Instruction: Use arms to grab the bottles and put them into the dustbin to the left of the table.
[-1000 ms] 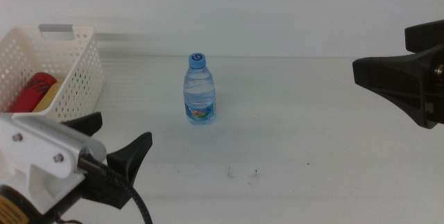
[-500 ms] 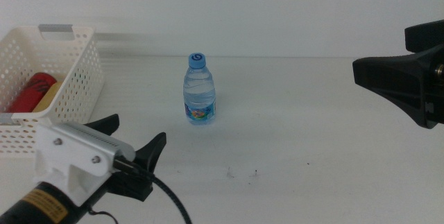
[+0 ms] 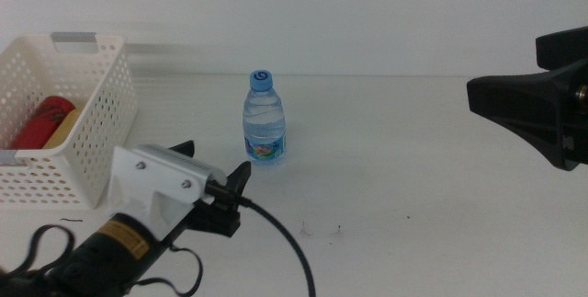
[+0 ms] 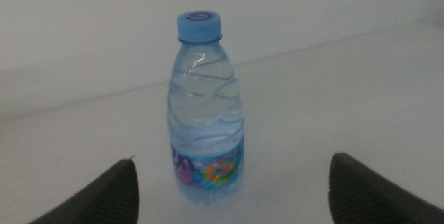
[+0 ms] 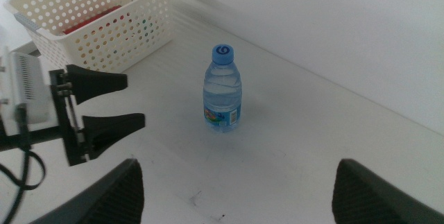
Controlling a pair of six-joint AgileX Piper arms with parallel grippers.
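A clear water bottle [image 3: 264, 120] with a blue cap stands upright in the middle of the white table [image 3: 413, 168]. My left gripper [image 3: 218, 157] is open, low over the table just in front and left of the bottle, its jaws pointing at it. In the left wrist view the bottle [image 4: 206, 113] stands ahead of the gap of the left gripper [image 4: 232, 160], not between the jaws. The white dustbin [image 3: 103, 95] at the left holds a red can [image 3: 41, 120] and a yellowish bottle [image 3: 66, 128]. My right gripper [image 3: 474, 95] hangs open at the right, far from the bottle [image 5: 223, 92].
The dustbin [image 5: 118, 23] has perforated walls and a grey handle bar [image 3: 73, 37] at its far end. A black cable [image 3: 285, 242] trails from the left arm. A few dark specks [image 3: 320, 232] lie on the table in front of the bottle.
My left gripper has moved forward and to the right, toward the water bottle, staying open. The right arm and the bottle have not moved.
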